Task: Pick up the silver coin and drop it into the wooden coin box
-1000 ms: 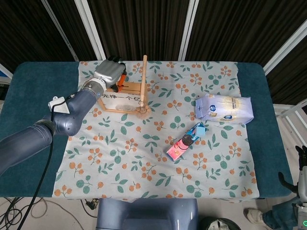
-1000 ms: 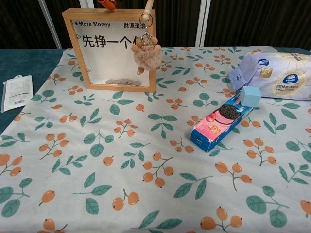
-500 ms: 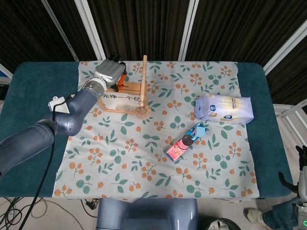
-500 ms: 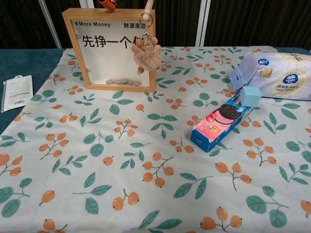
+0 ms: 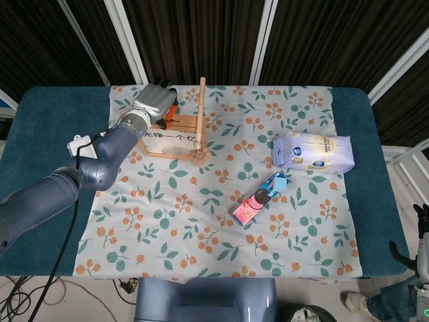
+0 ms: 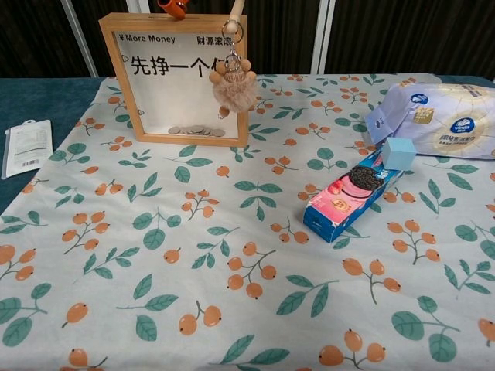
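While the left robot hand (image 5: 153,102) hovers, grip unclear, the wooden coin box (image 6: 175,77) reads "More Money".

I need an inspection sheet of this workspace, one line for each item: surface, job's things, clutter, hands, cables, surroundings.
Surface: table with teal cover, floral cloth over the middle.
Job's things: coin box upright at the far left of the cloth, coins on its bottom; whether the left hand holds a coin cannot be told.
Clutter: fluffy keyring hanging before the box; biscuit pack with a blue cube on it; white bag; flat packet at the left edge.
Hands: left hand over the box's top, fingers curled; right hand only partly seen at the edge.
Cables: black cable below the left arm.
Surroundings: dark panels, white frames behind.
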